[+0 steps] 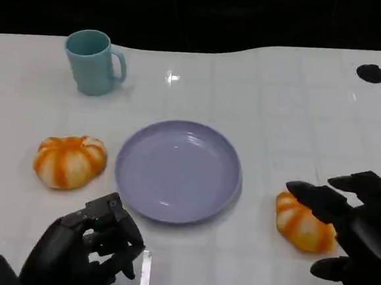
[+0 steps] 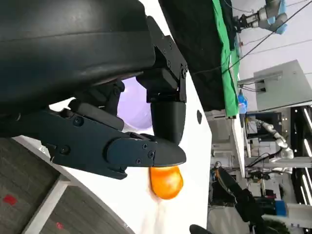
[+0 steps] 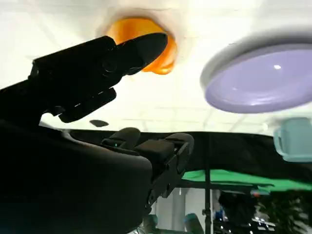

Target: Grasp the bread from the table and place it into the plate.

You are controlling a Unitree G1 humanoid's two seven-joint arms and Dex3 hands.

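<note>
A shallow round lavender plate (image 1: 178,171) sits in the middle of the white table (image 1: 279,110), with nothing on it. To either side lies a round orange-and-white striped bread roll: one (image 1: 70,161) on the robot's left, apart from the plate rim, and another (image 1: 301,222) on its right, also clear of the plate, resting on the tabletop.

The right hand (image 1: 355,235) is at that right-side roll. Its black fingers (image 1: 318,197) are spread and reach over the top of the bread, while the thumb sits lower near the table's edge, so the hand is splayed wide around the roll rather than clamped on it. From where I stand I can't quite tell whether a fingertip is actually touching the crust; in the right wrist view one finger (image 3: 97,63) overlaps the bread (image 3: 163,51), and the plate (image 3: 263,80) lies off to one side.

The left hand (image 1: 86,250) hangs near the table's front edge, below the plate, fingers curled inward with nothing in them. The left wrist view shows its fingers (image 2: 122,146) folded, with an orange roll (image 2: 166,181) beyond.

A pale teal ceramic mug (image 1: 91,62) stands upright at the far left, well apart from everything else.
</note>
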